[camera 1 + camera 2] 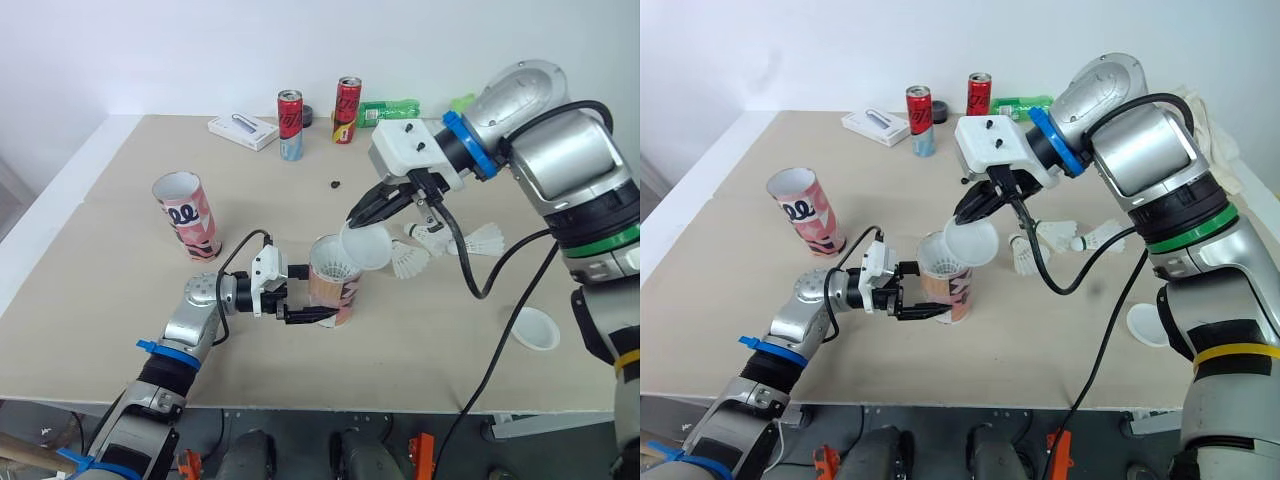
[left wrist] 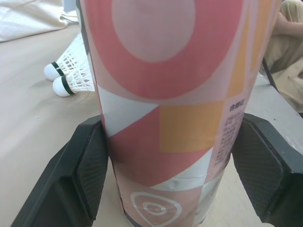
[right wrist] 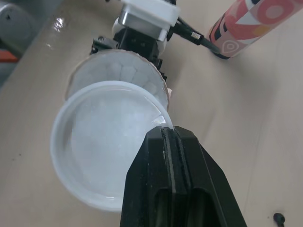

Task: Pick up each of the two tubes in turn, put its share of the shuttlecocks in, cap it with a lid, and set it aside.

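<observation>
A pink patterned tube (image 1: 331,288) stands upright mid-table, with white shuttlecock feathers (image 3: 118,75) showing in its open mouth. My left gripper (image 1: 312,302) is shut on its lower part, a finger pad (image 2: 90,165) pressed to each side. My right gripper (image 1: 353,221) is shut on the rim of a translucent white lid (image 1: 366,247), which is tilted just above and right of the tube's mouth. A second pink tube (image 1: 188,215) stands open at the left. Several loose shuttlecocks (image 1: 410,260) lie to the right, and another white lid (image 1: 535,328) lies near the front right edge.
Two drink cans (image 1: 290,125) (image 1: 347,110) and a white box (image 1: 243,131) stand and a green bottle (image 1: 390,110) lies on its side along the far side. A small black object (image 1: 335,184) lies behind the held tube. The right arm's cable (image 1: 480,285) hangs over the table.
</observation>
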`<act>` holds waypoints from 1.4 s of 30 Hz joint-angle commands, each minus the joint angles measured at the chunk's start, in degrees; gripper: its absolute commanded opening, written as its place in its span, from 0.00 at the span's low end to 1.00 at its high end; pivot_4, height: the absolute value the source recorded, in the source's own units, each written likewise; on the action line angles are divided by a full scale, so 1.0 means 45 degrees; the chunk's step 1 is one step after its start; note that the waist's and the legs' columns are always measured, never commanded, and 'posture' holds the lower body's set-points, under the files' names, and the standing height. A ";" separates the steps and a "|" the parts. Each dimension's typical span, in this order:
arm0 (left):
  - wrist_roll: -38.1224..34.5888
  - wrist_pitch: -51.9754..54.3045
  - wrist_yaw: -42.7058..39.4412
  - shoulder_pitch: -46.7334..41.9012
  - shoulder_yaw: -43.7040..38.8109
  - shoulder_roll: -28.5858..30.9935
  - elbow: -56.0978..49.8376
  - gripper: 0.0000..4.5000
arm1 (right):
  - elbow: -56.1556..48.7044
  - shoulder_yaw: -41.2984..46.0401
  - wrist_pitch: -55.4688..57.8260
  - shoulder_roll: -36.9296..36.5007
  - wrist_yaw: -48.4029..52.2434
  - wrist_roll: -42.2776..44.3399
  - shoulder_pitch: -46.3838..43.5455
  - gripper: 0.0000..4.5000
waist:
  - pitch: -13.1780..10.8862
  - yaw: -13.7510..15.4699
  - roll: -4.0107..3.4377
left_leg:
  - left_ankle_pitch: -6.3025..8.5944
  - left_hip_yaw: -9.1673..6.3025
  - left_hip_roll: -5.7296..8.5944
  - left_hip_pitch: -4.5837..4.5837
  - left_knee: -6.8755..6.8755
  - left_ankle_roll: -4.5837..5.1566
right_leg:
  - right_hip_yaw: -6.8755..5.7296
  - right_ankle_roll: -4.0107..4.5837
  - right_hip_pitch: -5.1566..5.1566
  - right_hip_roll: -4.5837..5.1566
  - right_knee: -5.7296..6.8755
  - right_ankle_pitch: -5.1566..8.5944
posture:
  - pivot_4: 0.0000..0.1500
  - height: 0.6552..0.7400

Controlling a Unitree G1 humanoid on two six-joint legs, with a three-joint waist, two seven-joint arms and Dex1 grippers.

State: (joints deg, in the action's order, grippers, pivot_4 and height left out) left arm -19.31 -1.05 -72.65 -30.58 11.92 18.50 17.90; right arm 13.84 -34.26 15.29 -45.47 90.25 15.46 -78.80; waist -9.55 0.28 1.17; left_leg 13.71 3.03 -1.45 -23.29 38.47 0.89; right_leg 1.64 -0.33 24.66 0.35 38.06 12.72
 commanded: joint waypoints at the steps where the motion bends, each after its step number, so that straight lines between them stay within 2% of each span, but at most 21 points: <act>1: 0.0527 0.0843 -0.0280 0.0348 0.0484 0.0438 0.0229 0.78 | 0.0062 -0.0364 -0.1030 0.0282 0.0500 -0.0246 -0.0607 0.02 | 0.0002 -0.0031 -0.0001 | 0.0002 0.0000 -0.0002 0.0001 -0.0001 0.0003 | 0.0000 0.0007 0.0005 -0.0003 0.0003 0.0005 | 1.00 1.00; 7: 0.0355 0.1408 -0.0362 0.0436 0.0417 0.0495 -0.0090 0.78 | 0.0463 -0.0369 -0.1878 0.1254 0.0500 -0.1311 -0.0662 0.02 | 0.0002 -0.0033 -0.0001 | 0.0005 -0.0019 -0.0034 0.0009 -0.0002 0.0008 | -0.0013 0.0037 0.0009 -0.0045 0.0026 0.0020 | 1.00 1.00; 12: 0.0199 0.1722 -0.0358 0.0417 0.0299 0.0427 -0.0242 0.78 | 0.0383 -0.0210 -0.1881 0.1632 0.0500 -0.1411 -0.0624 0.02 | 0.0003 -0.0034 -0.0001 | 0.0005 -0.0015 -0.0033 0.0008 -0.0002 0.0008 | -0.0014 0.0046 0.0009 -0.0040 0.0025 0.0020 | 1.00 1.00; 25: 0.0230 0.1870 -0.0353 0.0434 0.0264 0.0447 -0.0382 0.78 | -0.0395 0.0347 -0.1194 0.2117 0.0500 -0.1073 -0.0269 0.02 | 0.0002 -0.0030 -0.0001 | 0.0005 -0.0019 -0.0032 0.0003 -0.0005 0.0008 | -0.0017 0.0051 0.0013 -0.0038 0.0025 0.0022 | 1.00 1.00; 33: 0.0204 0.2012 -0.0307 0.0504 0.0243 0.0499 -0.0635 0.78 | -0.0880 0.0376 -0.1583 0.1953 0.0478 -0.1959 0.0773 0.02 | 0.0003 -0.0029 0.0000 | 0.0008 -0.0017 -0.0026 0.0000 -0.0006 0.0009 | -0.0015 0.0048 0.0016 -0.0033 0.0025 0.0024 | 1.00 1.00; 42: 0.0255 0.2003 -0.0270 0.0380 0.0204 0.0505 -0.0548 0.78 | -0.0759 0.0308 -0.1856 0.1986 0.0500 -0.2231 0.0749 0.02 | 0.0007 -0.0030 0.0005 | 0.0007 -0.0021 -0.0027 0.0004 -0.0005 0.0009 | -0.0020 0.0049 0.0009 -0.0036 0.0024 0.0025 | 1.00 1.00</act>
State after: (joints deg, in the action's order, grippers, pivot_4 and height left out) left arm -19.45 6.12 -72.93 -30.17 11.31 19.66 14.07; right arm 10.39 -33.17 7.27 -36.31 90.26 6.53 -75.71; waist -9.52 0.15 1.19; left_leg 13.74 2.94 -1.57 -23.27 38.44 0.93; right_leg 1.55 -0.11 24.70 0.19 38.16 12.83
